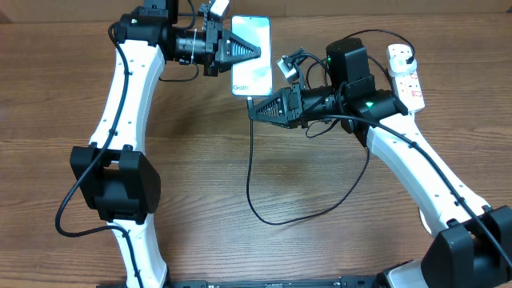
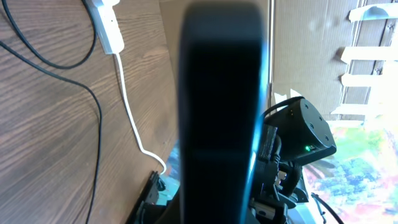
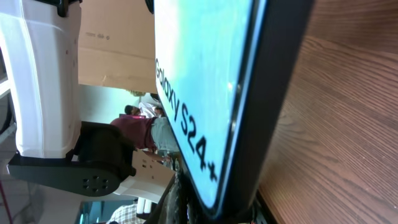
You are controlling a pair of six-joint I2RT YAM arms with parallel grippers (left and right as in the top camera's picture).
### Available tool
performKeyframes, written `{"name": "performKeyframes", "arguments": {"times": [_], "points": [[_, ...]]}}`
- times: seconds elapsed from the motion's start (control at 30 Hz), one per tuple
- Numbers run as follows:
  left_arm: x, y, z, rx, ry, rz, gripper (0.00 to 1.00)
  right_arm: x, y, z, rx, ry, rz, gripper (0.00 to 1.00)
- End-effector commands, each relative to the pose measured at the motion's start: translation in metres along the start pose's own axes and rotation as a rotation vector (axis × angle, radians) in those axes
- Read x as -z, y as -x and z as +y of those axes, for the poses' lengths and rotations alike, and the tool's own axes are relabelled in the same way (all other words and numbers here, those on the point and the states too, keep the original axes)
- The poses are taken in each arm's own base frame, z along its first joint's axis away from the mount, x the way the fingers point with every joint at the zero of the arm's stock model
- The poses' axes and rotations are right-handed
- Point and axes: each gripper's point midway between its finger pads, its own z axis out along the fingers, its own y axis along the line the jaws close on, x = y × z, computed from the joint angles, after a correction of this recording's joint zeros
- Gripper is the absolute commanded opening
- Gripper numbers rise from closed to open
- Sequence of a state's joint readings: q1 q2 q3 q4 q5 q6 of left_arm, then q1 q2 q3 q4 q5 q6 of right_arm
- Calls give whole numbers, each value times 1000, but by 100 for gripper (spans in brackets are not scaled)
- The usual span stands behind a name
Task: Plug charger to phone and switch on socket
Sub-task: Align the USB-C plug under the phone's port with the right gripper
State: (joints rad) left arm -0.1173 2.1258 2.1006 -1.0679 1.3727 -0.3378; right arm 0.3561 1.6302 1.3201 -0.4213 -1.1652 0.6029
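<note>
The phone (image 1: 251, 48) has a lit light-blue screen and is held off the table at the back. My left gripper (image 1: 250, 53) is shut on its upper half; in the left wrist view the phone's dark back (image 2: 221, 112) fills the middle. My right gripper (image 1: 254, 107) is shut at the phone's lower end, where the charger's plug tip meets it; the tip itself shows in the overhead view. The thin black charger cable (image 1: 249, 172) drops from there, loops over the table and runs to the white socket (image 1: 406, 74) at the back right. The right wrist view shows the phone screen (image 3: 193, 74) very close.
The socket's end (image 2: 104, 22) and its thick white cord (image 2: 132, 121) show in the left wrist view, with the black cable (image 2: 96, 134) beside them. The left arm's white link (image 3: 46, 81) stands to the left of the phone. The table's far edge lies just beyond the phone.
</note>
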Motion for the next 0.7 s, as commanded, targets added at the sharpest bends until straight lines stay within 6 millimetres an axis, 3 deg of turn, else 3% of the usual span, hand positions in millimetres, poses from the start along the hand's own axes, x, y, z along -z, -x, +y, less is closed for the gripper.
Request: {"name": "performKeyframes", "arguments": {"times": [0.0, 0.67], "points": [[1, 0, -8, -29, -30, 4, 4, 4, -4, 16, 28, 28, 10, 4], [9, 7, -7, -29, -29, -18, 4, 7, -1, 16, 33, 31, 0, 3]]}}
